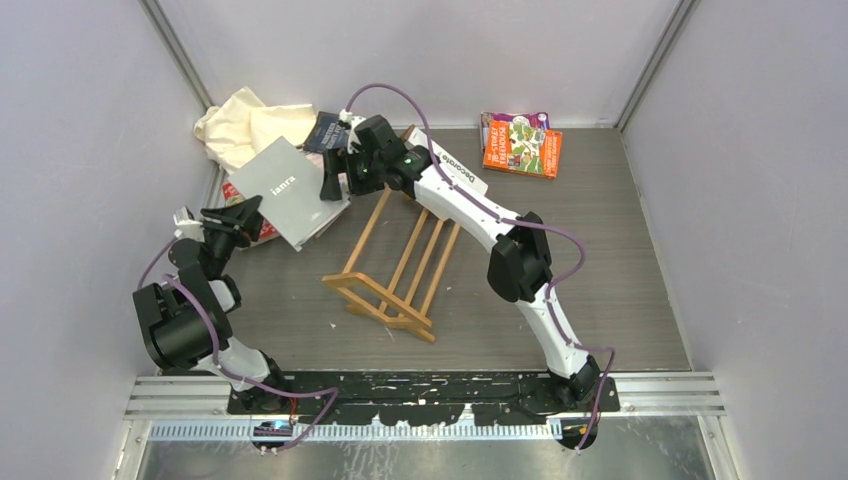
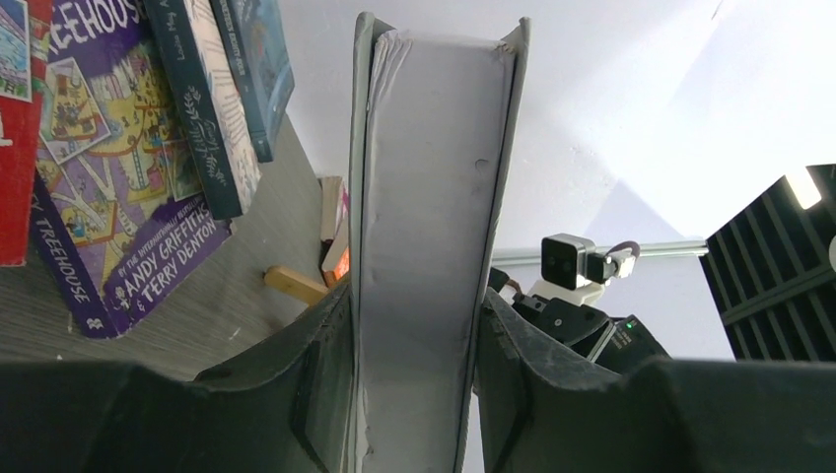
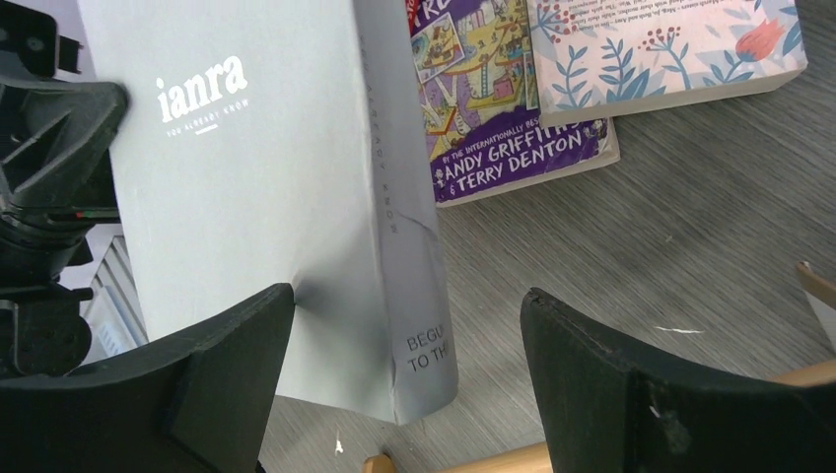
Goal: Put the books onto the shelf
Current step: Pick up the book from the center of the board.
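My left gripper is shut on a grey book titled "ianra", holding it tilted above the table by its page edge. The right gripper stands open around the lower spine corner of that grey book; its left finger touches the cover and its right finger is apart. The wooden shelf lies on the table just right of the book. Below the grey book lie a purple Treehouse book, a floral book and a dark blue book.
A cream cloth is bunched in the back left corner. A "Decorate" book lies under the right arm. An orange and purple stack sits at the back right. Grey walls close in both sides.
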Robot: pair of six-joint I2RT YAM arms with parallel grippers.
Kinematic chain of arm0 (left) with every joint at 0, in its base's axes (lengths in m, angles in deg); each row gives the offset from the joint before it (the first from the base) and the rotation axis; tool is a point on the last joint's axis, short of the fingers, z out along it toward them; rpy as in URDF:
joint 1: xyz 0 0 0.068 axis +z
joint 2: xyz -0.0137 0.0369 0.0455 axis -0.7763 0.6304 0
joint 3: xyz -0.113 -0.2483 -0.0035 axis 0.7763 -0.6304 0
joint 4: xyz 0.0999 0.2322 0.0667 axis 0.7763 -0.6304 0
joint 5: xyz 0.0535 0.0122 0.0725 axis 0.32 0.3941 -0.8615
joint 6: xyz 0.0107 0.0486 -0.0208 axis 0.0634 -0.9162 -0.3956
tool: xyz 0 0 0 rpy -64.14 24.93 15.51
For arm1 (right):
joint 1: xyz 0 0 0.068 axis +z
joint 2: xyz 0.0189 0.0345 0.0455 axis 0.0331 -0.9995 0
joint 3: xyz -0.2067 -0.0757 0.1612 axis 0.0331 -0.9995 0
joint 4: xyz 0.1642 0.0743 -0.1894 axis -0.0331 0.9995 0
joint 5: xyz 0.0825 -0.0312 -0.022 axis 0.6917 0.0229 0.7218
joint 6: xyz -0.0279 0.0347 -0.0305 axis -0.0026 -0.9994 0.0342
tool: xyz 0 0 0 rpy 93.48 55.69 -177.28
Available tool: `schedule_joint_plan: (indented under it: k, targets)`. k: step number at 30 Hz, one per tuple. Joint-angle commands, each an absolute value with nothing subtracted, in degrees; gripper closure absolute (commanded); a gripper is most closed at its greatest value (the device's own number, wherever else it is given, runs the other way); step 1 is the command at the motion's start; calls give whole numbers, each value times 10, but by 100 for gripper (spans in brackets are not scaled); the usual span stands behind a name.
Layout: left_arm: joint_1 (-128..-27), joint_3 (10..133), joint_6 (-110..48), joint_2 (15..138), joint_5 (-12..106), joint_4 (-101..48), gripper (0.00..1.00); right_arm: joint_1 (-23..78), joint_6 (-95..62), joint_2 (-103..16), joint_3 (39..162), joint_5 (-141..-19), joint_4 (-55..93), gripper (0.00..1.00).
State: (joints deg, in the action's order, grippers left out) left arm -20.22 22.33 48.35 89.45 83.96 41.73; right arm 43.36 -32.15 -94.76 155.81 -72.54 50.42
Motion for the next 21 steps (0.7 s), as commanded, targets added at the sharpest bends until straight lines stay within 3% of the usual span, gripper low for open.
schedule_joint_plan:
  k: [1,5,21]
  targets:
    - [-205,241,512,881,874,461,100,432,-328,-884,1567,-716,476,10]
    - [-205,242,556,912,886,529,100,429,-350,-876,1552,-691,455,10]
    - [-207,285,606,858,917,531,100,431,-427,-852,1518,-652,400,10]
